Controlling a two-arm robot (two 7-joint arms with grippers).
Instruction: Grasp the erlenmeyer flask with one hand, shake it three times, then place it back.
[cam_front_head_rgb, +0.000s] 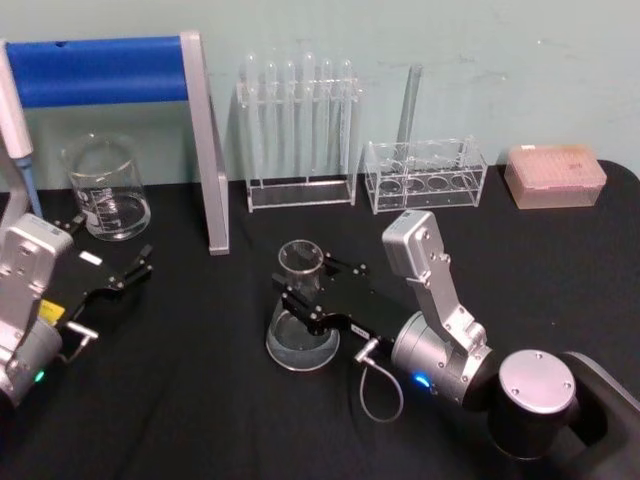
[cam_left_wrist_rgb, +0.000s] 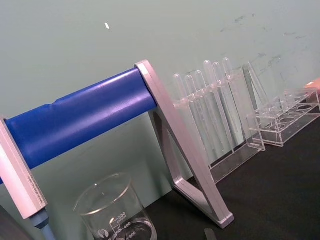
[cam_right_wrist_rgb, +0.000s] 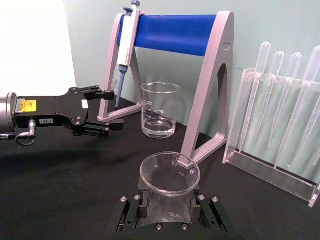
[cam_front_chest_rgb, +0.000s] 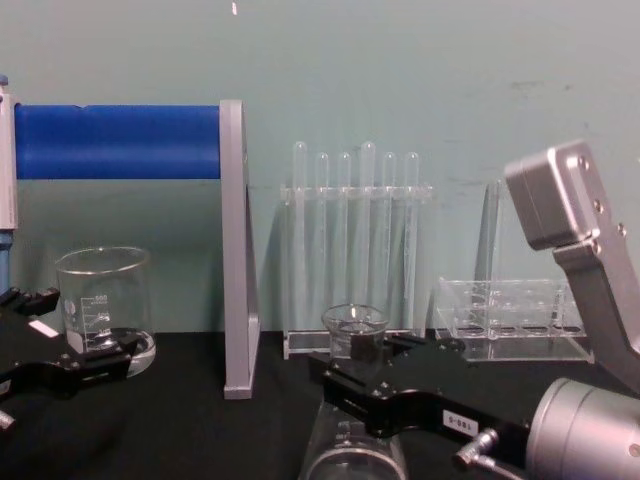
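R hand (cam_front_head_rgb: 303, 277) pinches the flask (cam_front_head_rgb: 300, 345) by its narrow neck, base resting mid-worktop (cam_front_head_rgb: 200, 400). The grip under the flared lip likely keeps the glass from slipping during the shake. L hand (cam_front_head_rgb: 108, 243), jaws spread, sits idle nr the left edge beside the beaker (cam_front_head_rgb: 107, 190), out of the way.
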